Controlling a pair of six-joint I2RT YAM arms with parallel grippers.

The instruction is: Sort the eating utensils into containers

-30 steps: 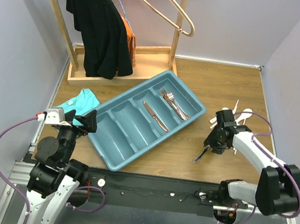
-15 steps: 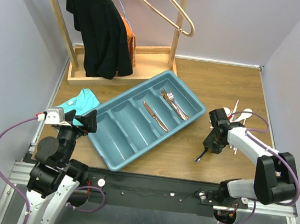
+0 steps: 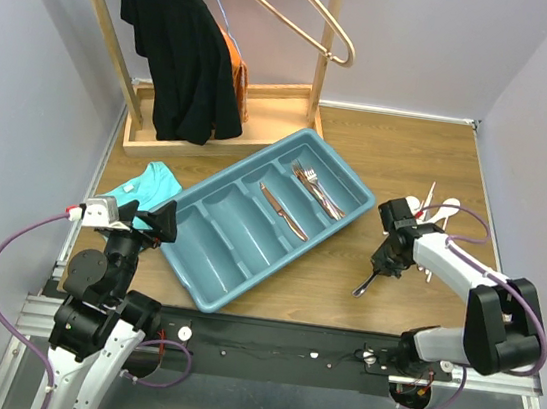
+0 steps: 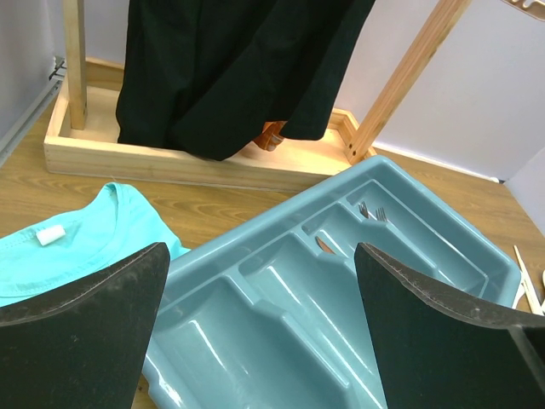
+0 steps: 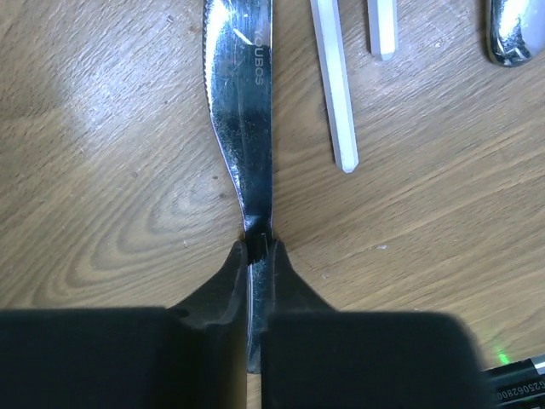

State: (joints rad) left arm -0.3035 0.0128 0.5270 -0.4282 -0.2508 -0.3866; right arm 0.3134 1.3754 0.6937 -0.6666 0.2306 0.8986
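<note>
A wood-grain desk (image 3: pixel 402 151) closed in by pale lavender walls carries a teal cutlery tray (image 3: pixel 198 302) set slantwise at its middle. A wooden rack (image 3: pixel 268 93) with a black garment (image 3: pixel 178 51) stands along the far edge.

Progress: early. Coppery forks (image 3: pixel 318 190) lie in the tray compartment nearest the far right corner of the desk, and one slim coppery utensil (image 3: pixel 283 211) lies in the next. The two compartments toward the near left corner appear empty. White spoons (image 3: pixel 446 209) and pale chopsticks (image 3: pixel 430 197) are unsorted beside the right edge of the desk.

The silver knife (image 5: pixel 243 111) lies flat on the wood between the tray and that heap. The right tool (image 5: pixel 258 247) is clamped on its handle, jaws pressed to both sides. The knife is gripped but, by the look of it, not yet lifted. The left tool (image 4: pixel 260 294) hangs over the near left end of the tray, its jaws wide apart and holding nothing.

Change from a second earlier: the right tool has dropped onto the handle and its jaws have drawn together. The knife has kept its place on the desk. The left arm, the tray and its contents are unchanged.
</note>
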